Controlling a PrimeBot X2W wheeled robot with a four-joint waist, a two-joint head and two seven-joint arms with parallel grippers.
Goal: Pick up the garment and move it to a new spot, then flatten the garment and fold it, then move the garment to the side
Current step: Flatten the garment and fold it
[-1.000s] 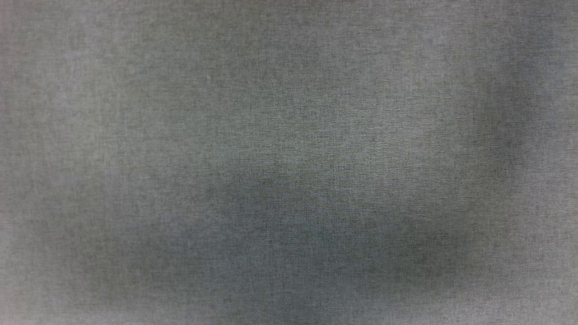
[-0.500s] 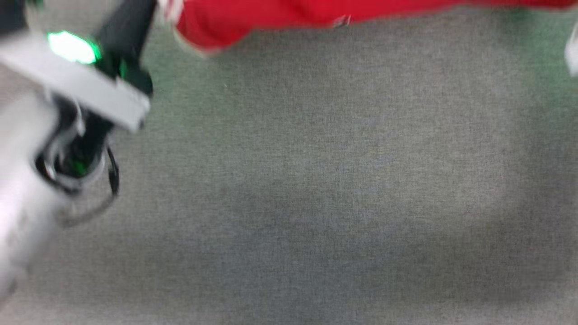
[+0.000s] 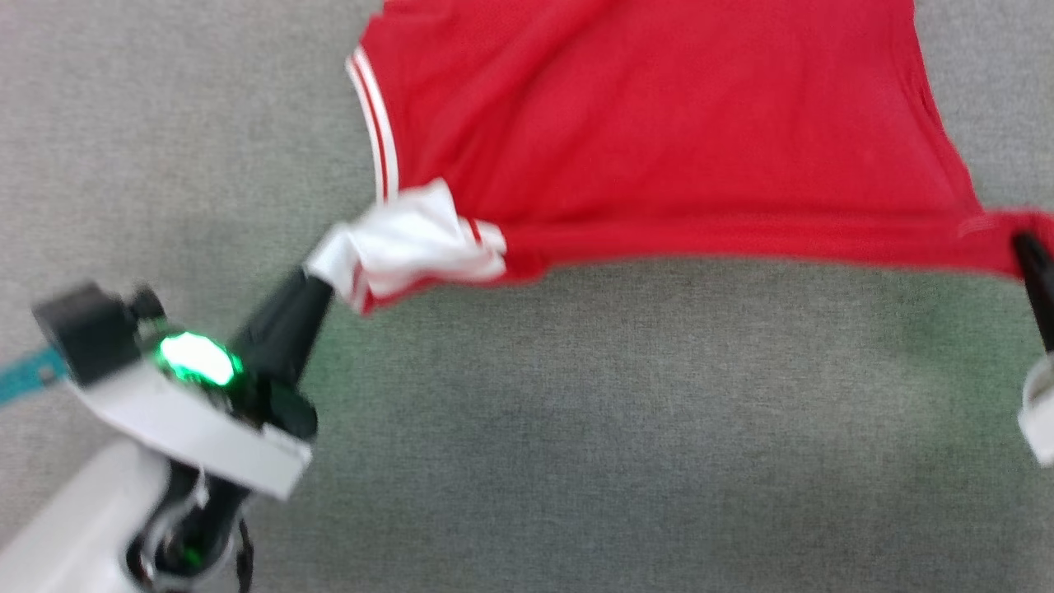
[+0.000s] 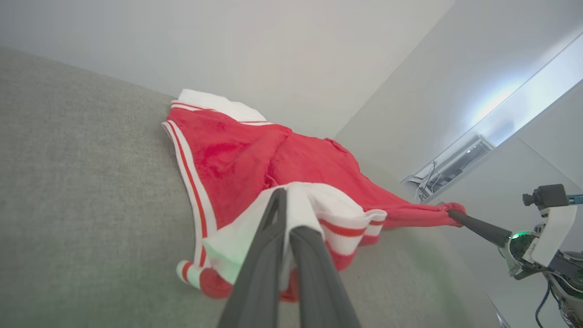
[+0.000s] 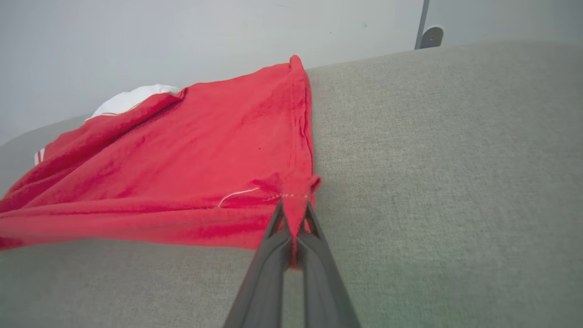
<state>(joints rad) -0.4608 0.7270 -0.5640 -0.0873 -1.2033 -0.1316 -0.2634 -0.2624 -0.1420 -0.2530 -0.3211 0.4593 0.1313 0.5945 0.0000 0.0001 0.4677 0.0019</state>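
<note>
Head camera has stayed put since a moment ago, shirt (image 3: 659, 123) now across the upper grey bench (image 3: 576, 453), near edge taut between left claw (image 3: 323, 278) and right claw (image 3: 1023, 247) | left wrist: left claw clamped on bunched white sleeve (image 4: 328, 214) | right wrist: right claw pinching red hem corner (image 5: 296, 187), shirt spread on bench

The grey surface (image 3: 576, 461) lies open nearside of the stretched garment (image 3: 659, 123).

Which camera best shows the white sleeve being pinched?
The left wrist view: the left gripper is shut on the garment's white sleeve up close, stripes sharp. The head view shows it bunched but blurred. The right wrist view has some white far off, maybe not that sleeve.
</note>
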